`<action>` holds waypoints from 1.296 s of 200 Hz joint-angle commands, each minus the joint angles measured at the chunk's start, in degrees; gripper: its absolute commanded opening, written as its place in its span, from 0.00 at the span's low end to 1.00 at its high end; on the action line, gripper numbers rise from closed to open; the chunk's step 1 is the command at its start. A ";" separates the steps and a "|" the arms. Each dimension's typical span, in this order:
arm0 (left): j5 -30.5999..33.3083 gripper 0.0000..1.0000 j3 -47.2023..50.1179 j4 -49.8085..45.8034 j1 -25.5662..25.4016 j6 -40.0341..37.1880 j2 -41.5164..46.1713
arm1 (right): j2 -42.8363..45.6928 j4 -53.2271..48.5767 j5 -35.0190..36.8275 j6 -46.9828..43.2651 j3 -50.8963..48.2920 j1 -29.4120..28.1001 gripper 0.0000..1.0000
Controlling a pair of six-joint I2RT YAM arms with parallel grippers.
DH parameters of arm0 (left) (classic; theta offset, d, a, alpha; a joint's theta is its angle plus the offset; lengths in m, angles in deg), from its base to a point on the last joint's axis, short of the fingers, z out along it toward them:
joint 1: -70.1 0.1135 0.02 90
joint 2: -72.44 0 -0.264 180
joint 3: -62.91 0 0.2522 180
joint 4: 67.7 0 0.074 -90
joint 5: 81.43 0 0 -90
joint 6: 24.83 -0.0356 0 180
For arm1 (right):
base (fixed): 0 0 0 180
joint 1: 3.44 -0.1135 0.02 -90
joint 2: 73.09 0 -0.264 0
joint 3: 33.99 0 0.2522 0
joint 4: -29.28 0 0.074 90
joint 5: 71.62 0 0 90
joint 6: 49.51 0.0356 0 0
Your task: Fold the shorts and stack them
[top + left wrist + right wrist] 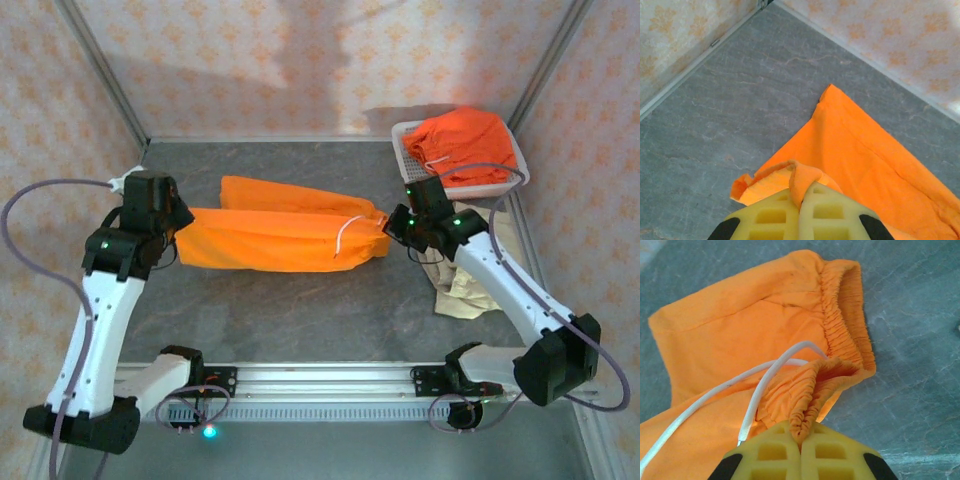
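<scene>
Bright orange shorts (285,238) are held up, stretched over the middle of the grey table. My left gripper (182,228) is shut on their leg-hem end (800,182). At the other end my right gripper (392,226) is shut on the gathered waistband (810,400), beside the white drawstring (760,385). A second orange pair (462,145) sits bunched in the white mesh basket (405,140) at the back right. Pale beige-tan shorts (470,285) lie crumpled under the right arm.
The basket stands against the right back corner. Patterned walls (300,60) close in the back and both sides. A metal rail (330,378) with both arm bases runs along the near edge. Bare grey table (300,320) lies in front of the stretched shorts.
</scene>
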 commanded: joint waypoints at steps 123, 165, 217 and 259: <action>6.87 0.00 -16.85 8.34 0.74 -2.16 -29.23 | -15.16 2.24 5.11 2.00 8.74 3.58 0.00; 7.34 0.00 -23.55 7.39 0.84 -2.34 -37.14 | -20.75 2.17 3.37 1.48 13.62 5.36 0.00; 6.94 0.00 -34.66 4.22 1.31 -2.13 -49.46 | -29.42 1.78 0.99 1.57 20.75 7.28 0.00; 5.82 0.00 -42.40 2.04 2.34 -1.15 -59.47 | -35.80 1.38 -0.08 2.42 26.70 8.69 0.03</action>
